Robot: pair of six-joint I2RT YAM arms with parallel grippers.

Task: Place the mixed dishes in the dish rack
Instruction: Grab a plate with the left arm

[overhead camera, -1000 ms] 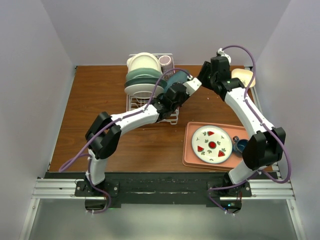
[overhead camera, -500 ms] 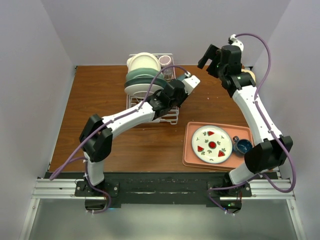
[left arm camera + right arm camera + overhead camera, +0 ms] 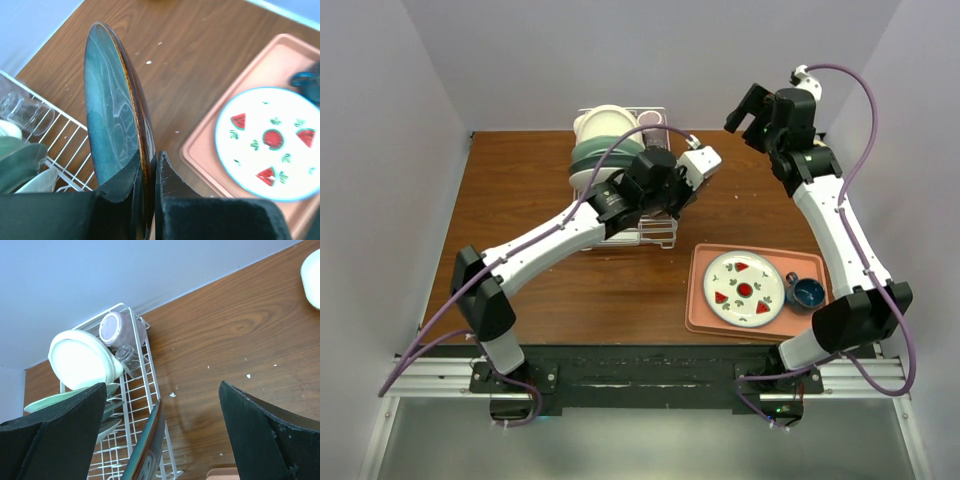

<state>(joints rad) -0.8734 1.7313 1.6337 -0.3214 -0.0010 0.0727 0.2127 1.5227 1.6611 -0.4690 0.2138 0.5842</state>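
Blue-green shiny round plate [image 3: 112, 115] with a brown rim stands up on its edge. The left gripper [image 3: 149, 162] pinches it tight, right at the side of the white wire dish rack [image 3: 141, 395]. The right gripper [image 3: 162, 386] is spread wide and holds nothing, high over the brown wooden table [image 3: 520, 200].

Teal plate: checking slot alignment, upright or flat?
Upright: the teal plate stands on edge, rim pinched in the left tool, beside the dish rack.

Crowded far end of dish rack [image 3: 658, 236]
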